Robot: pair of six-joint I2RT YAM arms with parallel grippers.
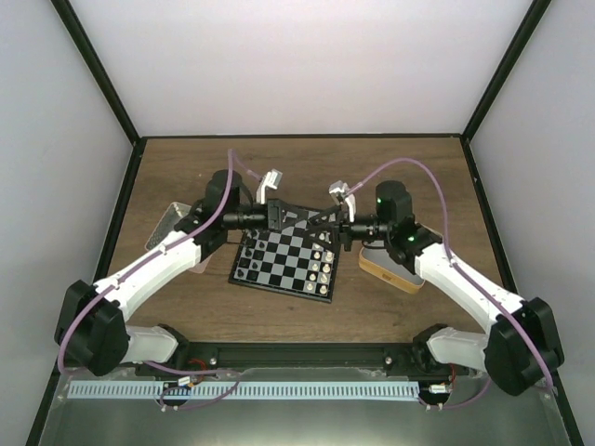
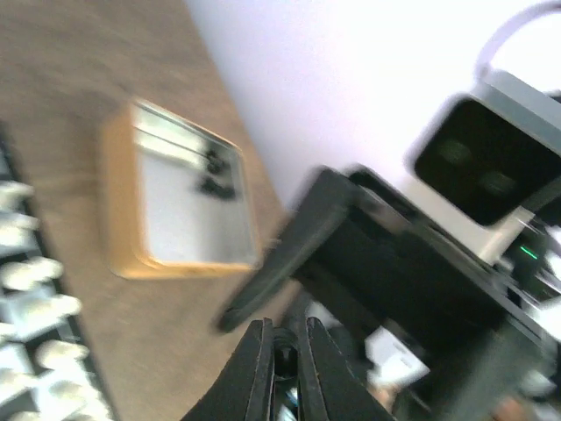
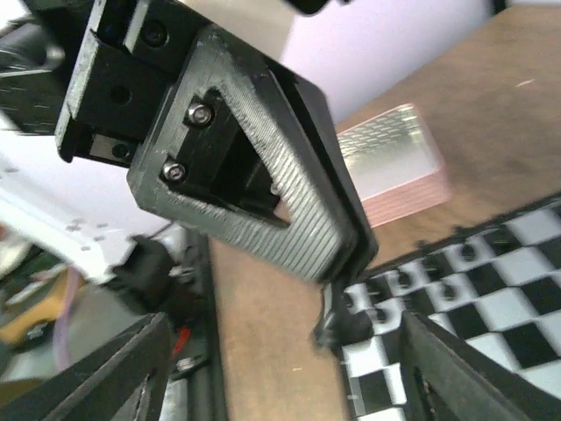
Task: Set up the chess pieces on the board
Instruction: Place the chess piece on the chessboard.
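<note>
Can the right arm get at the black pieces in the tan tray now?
Probably yes. The right gripper is open and empty, and the tray holding the black pieces lies open on that arm's side of the board; the arm would have to fold back.

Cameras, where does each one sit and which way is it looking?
Top external: above and behind, looking down at the chessboard; left arm and right arm show.
Left wrist: on the left arm, facing the tan tray; left gripper shows.
Right wrist: on the right arm, facing the pink-rimmed box; right gripper shows.
Shared: each wrist view sees the other arm's gripper.
</note>
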